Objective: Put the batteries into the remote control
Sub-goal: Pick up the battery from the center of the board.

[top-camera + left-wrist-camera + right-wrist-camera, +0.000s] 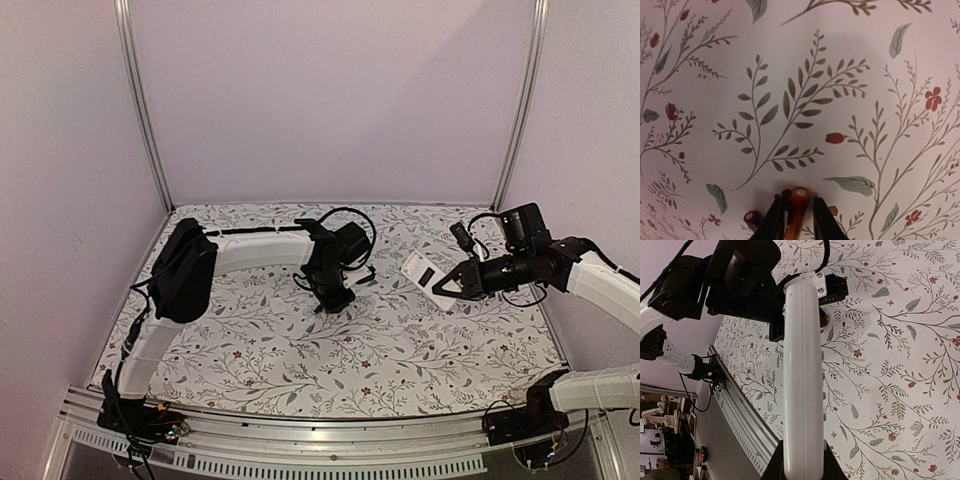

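My left gripper (795, 201) points down at the flowered table, closing on the orange-red battery (799, 195), which stands out a little beyond its fingertips. The dark battery (753, 219) lies on the cloth just left of that gripper's left finger. In the top view the left gripper (335, 296) is at mid-table. My right gripper (802, 461) is shut on the white remote control (801, 365), seen edge-on and held above the table. From above, the remote control (418, 267) shows its plain back with a dark recess, and the right gripper (452, 288) holds its near end.
The left arm's black wrist and cable (350, 240) lie between the two grippers. An aluminium rail (330, 445) runs along the near table edge. Upright frame posts (145, 110) and pale walls close the back and sides.
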You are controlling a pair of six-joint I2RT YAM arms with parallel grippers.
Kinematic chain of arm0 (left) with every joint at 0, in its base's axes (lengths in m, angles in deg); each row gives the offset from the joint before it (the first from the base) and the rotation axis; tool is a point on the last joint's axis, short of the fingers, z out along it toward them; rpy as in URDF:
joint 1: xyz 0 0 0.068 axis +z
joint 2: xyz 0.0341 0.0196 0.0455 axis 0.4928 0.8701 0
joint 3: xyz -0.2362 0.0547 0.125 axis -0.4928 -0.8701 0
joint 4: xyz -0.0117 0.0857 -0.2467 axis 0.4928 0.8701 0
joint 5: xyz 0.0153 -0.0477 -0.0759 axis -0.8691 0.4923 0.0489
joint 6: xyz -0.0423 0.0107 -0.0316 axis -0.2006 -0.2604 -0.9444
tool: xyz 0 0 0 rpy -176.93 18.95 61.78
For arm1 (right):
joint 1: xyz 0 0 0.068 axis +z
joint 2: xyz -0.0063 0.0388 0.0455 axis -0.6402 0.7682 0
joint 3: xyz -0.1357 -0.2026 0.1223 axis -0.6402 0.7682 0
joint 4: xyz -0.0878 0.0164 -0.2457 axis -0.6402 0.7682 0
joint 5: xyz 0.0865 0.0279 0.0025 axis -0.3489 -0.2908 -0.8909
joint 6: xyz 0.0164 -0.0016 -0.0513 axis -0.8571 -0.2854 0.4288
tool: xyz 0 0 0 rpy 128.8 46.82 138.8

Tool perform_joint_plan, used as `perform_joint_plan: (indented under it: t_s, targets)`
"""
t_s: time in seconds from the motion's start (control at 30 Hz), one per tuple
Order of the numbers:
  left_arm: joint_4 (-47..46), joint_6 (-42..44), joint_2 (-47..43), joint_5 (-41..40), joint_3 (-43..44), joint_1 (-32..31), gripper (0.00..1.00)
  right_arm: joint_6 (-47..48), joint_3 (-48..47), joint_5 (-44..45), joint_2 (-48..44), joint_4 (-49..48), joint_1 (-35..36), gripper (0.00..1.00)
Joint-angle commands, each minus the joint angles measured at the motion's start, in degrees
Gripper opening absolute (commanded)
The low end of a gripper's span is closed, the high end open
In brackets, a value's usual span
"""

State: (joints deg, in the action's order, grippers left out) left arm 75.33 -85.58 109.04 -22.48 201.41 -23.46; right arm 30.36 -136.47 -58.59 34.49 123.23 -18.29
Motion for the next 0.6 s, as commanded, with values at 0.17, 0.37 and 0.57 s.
perform_joint_plan:
  t_s: [0.17,0.37,0.57]
  targets:
    - [5.2,0.3,2.4,-0.3,2.6,-2.0,0.13,-0.3,0.7,-1.5,0.3,-1.6,-0.9,0.0]
    - [9.0,-3.3,2.1,1.7,5.2,-4.6,0.0,-0.5,0.7,-1.8,0.8,-1.8,-1.1,0.0]
    - [8.4,-12.1,-2.1,9.3,5.9,-4.8,0.0,-0.7,0.7,-2.4,0.6,-1.7,-1.1,0.0]
